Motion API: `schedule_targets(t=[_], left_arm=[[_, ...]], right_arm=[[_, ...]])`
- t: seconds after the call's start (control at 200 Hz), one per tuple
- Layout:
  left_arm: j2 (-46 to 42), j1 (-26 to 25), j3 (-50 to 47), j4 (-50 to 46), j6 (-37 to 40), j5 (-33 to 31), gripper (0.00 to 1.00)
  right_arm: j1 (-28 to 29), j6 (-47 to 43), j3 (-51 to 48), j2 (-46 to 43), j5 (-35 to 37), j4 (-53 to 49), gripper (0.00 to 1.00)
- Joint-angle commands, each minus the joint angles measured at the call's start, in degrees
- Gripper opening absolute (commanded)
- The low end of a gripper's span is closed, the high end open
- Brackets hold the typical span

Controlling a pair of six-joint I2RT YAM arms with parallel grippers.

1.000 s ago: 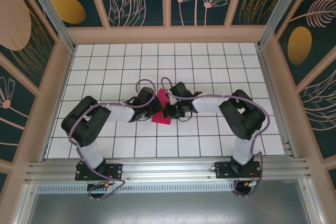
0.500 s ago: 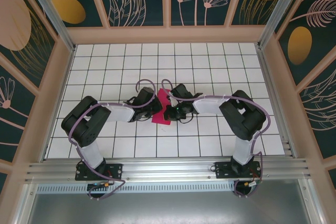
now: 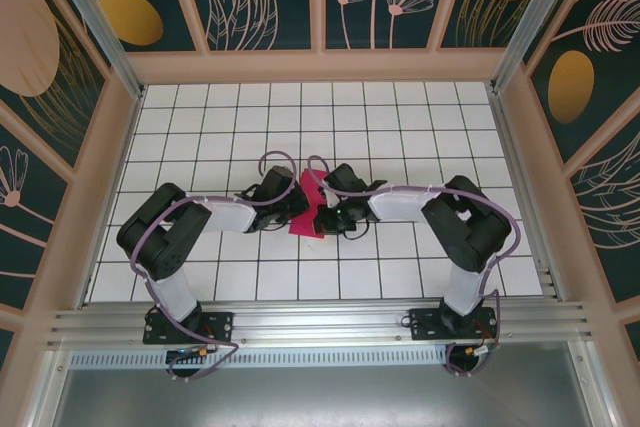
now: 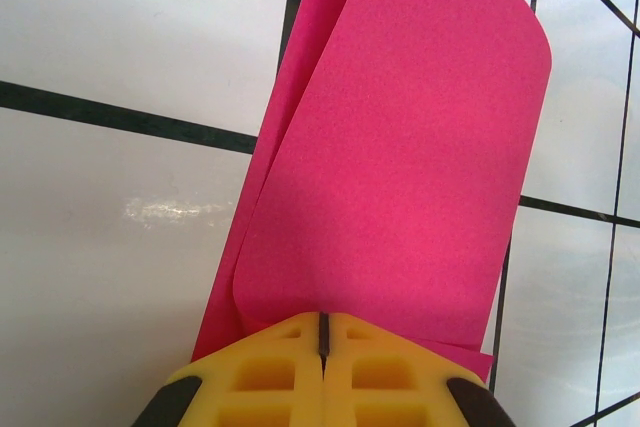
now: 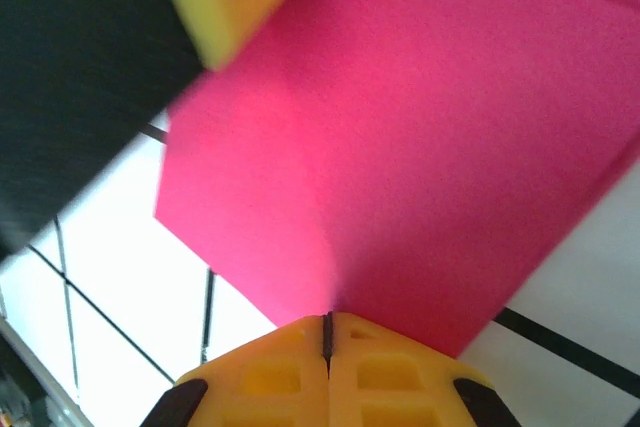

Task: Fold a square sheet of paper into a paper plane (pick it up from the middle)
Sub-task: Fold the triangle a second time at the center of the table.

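Moved slightly toward the front on the folded square sheet of paper [image 3: 308, 209] at the middle of the table [image 3: 200, 127], the right gripper [image 5: 327, 318] is held closed like the left gripper [image 4: 323, 318], so the crease is best pressed slowly and evenly.

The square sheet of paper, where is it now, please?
In the top view, the sheet lies centrally, between the left end effector and right end effector.

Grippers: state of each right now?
Left gripper: shut, against the paper; grip cannot be told.
Right gripper: shut, against the paper; grip cannot be told.
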Motion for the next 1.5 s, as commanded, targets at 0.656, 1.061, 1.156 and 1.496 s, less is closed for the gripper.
schedule_targets(t=[0.656,1.061,1.156,1.496], left_arm=[[2.86,0.06,-1.00,-5.02,1.22,-0.66,0.00],[2.61,0.14,-0.84,-5.27,1.40,-0.58,0.00],[2.50,0.14,-0.83,-5.32,1.49,-0.55,0.00],[2.51,0.06,-0.62,-5.69,1.67,-0.57,0.00]], right_arm=[[-0.13,1.42,-3.35,-1.34,0.83,-1.15,0.01],[-0.17,2.26,-4.83,-4.53,-0.50,0.31,0.00],[-0.17,2.52,-4.97,-5.47,-2.00,1.81,0.01],[-0.26,2.84,-7.87,-0.08,-0.90,1.20,0.00]])
